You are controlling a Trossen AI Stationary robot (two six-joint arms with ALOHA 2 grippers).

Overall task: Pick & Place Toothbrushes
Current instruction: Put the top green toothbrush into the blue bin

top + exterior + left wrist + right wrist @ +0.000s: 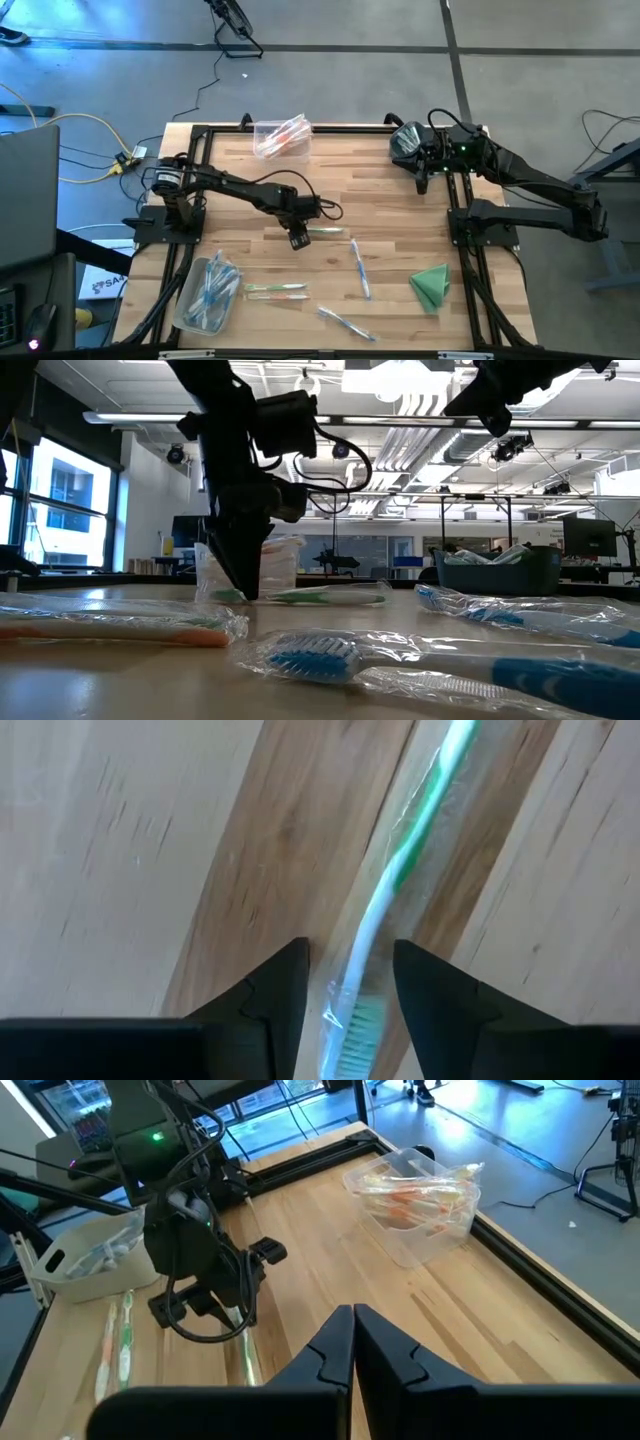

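Note:
A green toothbrush [415, 830] in a clear wrapper lies flat on the wooden table [380, 200] near its middle. My left gripper [350, 948] points down over it, open. One finger stands on either side of the brush's bristle end [362, 1020], close above the table [245, 585]. I see no touch. More wrapped toothbrushes lie nearer the front: a blue one [359, 268], an orange and green pair [277, 291] and another [345, 323]. My right gripper [353, 1320] waits shut, raised over the far right of the table [410, 145].
A clear bin [282, 135] with orange toothbrushes stands at the far edge. A pale grey bin [207, 293] with blue ones sits at the near left. A folded green cloth [431, 284] lies at the near right. Black frame rails run along the table's sides.

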